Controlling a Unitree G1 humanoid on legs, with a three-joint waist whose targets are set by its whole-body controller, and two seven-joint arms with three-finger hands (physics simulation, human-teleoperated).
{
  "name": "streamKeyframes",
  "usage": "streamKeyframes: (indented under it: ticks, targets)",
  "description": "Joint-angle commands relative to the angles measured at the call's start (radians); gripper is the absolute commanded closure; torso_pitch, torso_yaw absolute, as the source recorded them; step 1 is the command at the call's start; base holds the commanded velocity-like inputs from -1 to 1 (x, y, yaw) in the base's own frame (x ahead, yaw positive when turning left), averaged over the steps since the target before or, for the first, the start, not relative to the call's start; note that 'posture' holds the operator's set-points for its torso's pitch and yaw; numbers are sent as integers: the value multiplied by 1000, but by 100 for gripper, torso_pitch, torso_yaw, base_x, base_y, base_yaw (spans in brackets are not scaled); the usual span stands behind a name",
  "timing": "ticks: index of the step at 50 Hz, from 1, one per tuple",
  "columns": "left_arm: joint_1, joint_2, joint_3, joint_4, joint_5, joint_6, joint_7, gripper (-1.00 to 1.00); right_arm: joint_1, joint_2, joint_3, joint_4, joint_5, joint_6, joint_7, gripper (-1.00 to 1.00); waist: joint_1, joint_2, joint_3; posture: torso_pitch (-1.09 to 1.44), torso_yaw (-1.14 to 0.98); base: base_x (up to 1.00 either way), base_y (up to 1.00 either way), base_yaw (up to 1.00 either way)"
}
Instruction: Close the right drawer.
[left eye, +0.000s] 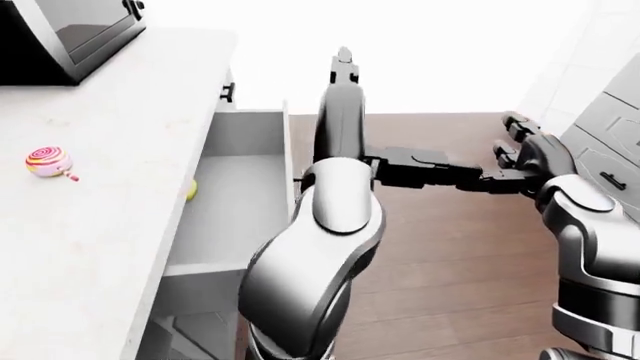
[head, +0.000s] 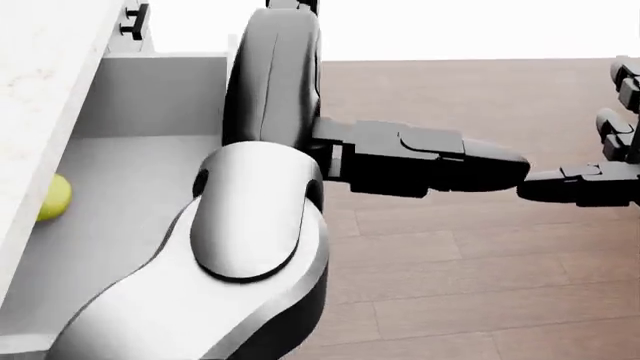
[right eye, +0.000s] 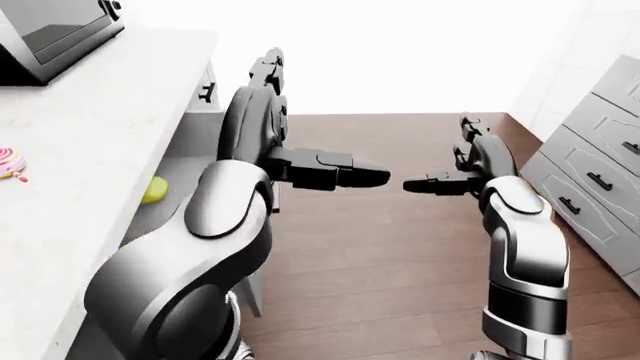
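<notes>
**Right drawer stands open, both hands off it**

At the far left of the left-eye view you have the white stone bench (left eye: 110, 187), with a dark microwave oven (left eye: 65, 34) at its top corner and a pink swirled lollipop (left eye: 48, 161) lying on its surface. Just right of the bench edge, the grey right drawer (left eye: 235, 202) is pulled well out; a small yellow-green round fruit (head: 52, 196) sits inside it against the bench side. Your left robot hand (head: 415, 161) hangs over the wooden plank floor (head: 470, 285), beside the drawer's outer panel, fingers spread and released, gripping nothing. Your right robot hand (right eye: 455, 169) is farther right, also released, one finger pointing toward the left hand. Grey cabinet drawers (right eye: 590, 172) line the right edge.
</notes>
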Motion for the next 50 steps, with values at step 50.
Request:
streamKeyframes:
  ticks: [50]
  targets:
    - [389,-91,-41,817,206,-894,-66,-100,34,-20,-48,-92,2,-13,10,-100,12,-38,-46,0,0,0,0,0]
